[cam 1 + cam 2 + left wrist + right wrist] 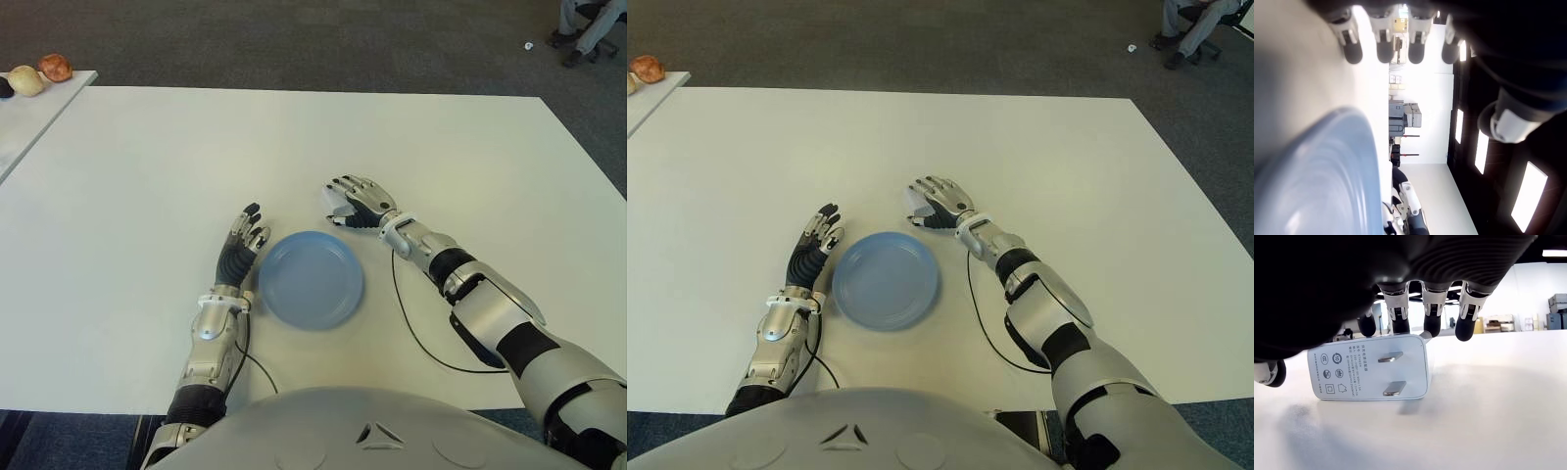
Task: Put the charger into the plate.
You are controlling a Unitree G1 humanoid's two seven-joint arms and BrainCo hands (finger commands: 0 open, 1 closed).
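Observation:
A white charger [1369, 374] lies on the white table [294, 147] with its two metal prongs facing the right wrist camera. My right hand [355, 200] is arched directly over it, fingers [1431, 318] spread along its far edge and thumb beside one end, not closed around it. In the eye views the charger [338, 211] peeks out from under that hand, just beyond the far right rim of the blue plate [312, 279]. The plate holds nothing. My left hand [245, 235] shows at the plate's left rim, fingers straight and holding nothing.
A black cable [416, 333] loops on the table by my right forearm. A second table at the far left carries round brown and pale items [39, 70]. A seated person's legs [588, 29] show on the carpet at the far right.

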